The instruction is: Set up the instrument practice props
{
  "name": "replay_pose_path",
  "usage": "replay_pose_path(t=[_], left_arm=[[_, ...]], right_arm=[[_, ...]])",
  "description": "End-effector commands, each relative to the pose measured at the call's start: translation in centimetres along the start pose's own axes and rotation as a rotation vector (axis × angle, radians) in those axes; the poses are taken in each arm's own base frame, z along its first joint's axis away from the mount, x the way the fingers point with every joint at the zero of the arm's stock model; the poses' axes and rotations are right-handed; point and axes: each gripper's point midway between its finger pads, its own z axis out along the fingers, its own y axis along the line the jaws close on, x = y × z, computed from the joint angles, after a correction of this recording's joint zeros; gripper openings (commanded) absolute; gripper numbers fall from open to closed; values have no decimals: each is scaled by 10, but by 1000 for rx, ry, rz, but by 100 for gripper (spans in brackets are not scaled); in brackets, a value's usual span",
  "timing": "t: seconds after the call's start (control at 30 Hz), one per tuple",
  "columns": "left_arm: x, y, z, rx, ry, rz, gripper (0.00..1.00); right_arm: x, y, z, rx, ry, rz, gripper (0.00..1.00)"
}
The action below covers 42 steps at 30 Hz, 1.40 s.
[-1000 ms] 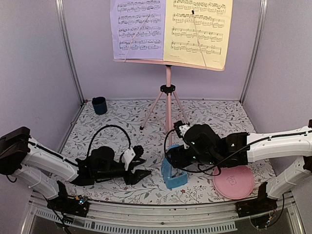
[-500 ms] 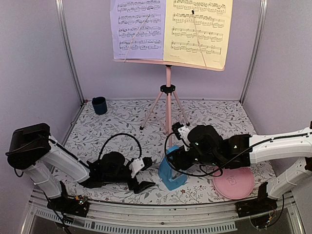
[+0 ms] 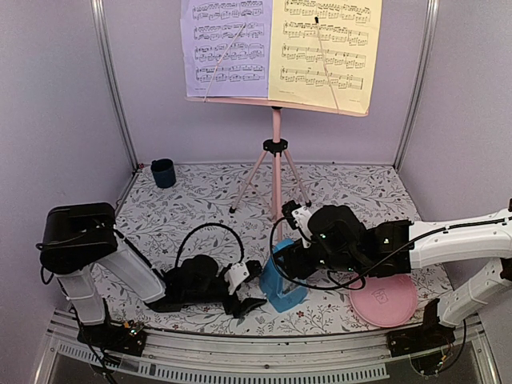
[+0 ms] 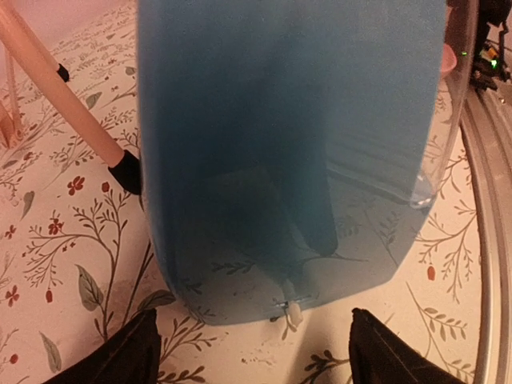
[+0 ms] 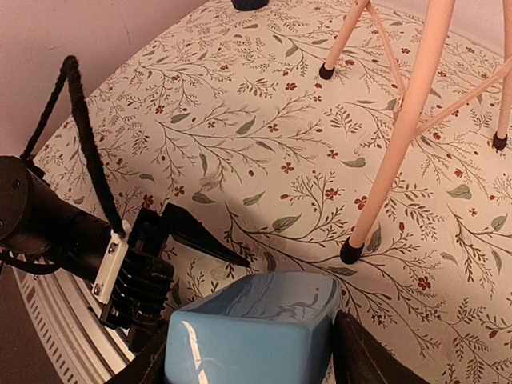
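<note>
**Near edge of the table:** the left pincer point(image 4: 256, 352) lies low over the floral cloth point(image 3: 200, 192), its two fingers spread wide with nothing between them. The blue metronome point(image 3: 282, 284) sits just ahead of its fingertips and fills the left wrist view. The right pincer point(image 5: 254, 352) reaches in from the opposite side and has the metronome clamped, one finger against each flank. From above, the metronome leans in that grip.

Just right of the right pincer, a round pink plate point(image 3: 384, 300) lies flat under the arm. One foot of the pink music stand point(image 3: 276, 152) rests on the cloth just beyond the metronome. Its pole rises behind both pincers to a desk holding the lavender sheet point(image 3: 228, 44) and the yellow sheet point(image 3: 324, 48) side by side. Far off to the left pincer's left, a small dark blue cup point(image 3: 163, 172) stands by the back wall.
</note>
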Motion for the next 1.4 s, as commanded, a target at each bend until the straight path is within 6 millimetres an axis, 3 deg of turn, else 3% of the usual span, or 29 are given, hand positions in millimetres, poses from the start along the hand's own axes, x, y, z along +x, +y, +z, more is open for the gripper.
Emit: replay_pose_path(t=[0.0, 0.67, 1.37], left_arm=[[-15, -7, 7, 9, -67, -7, 79], [-2, -10, 12, 21, -33, 2, 55], [-1, -9, 15, 14, -19, 1, 49]], right_arm=[[-9, 9, -6, -49, -37, 21, 60], [-9, 10, -7, -57, -35, 26, 58], [-7, 9, -9, -60, -37, 29, 57]])
